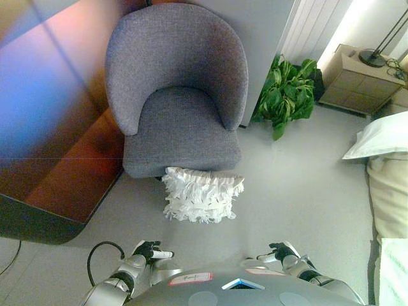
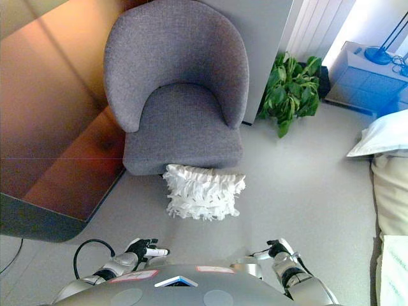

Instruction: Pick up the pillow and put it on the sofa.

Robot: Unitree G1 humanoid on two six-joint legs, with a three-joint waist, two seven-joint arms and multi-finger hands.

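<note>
A white ruffled pillow (image 1: pixel 203 195) lies on the grey floor, leaning against the front of a grey round-backed armchair (image 1: pixel 178 121) whose seat holds nothing. My left hand (image 1: pixel 152 250) shows at the bottom left, low and well short of the pillow, with relaxed fingers and nothing in it. At the bottom right my right hand (image 1: pixel 282 250) hangs the same way, fingers loose and free of any object. The same pillow (image 2: pixel 204 191) and both hands, left hand (image 2: pixel 144 248) and right hand (image 2: pixel 278 248), appear in the right eye view.
A wooden panel (image 1: pixel 57 115) runs along the left beside the armchair. A green potted plant (image 1: pixel 287 92) stands right of the chair, a bedside cabinet (image 1: pixel 360 80) with a lamp base behind it. A bed with a white pillow (image 1: pixel 382 137) fills the right edge.
</note>
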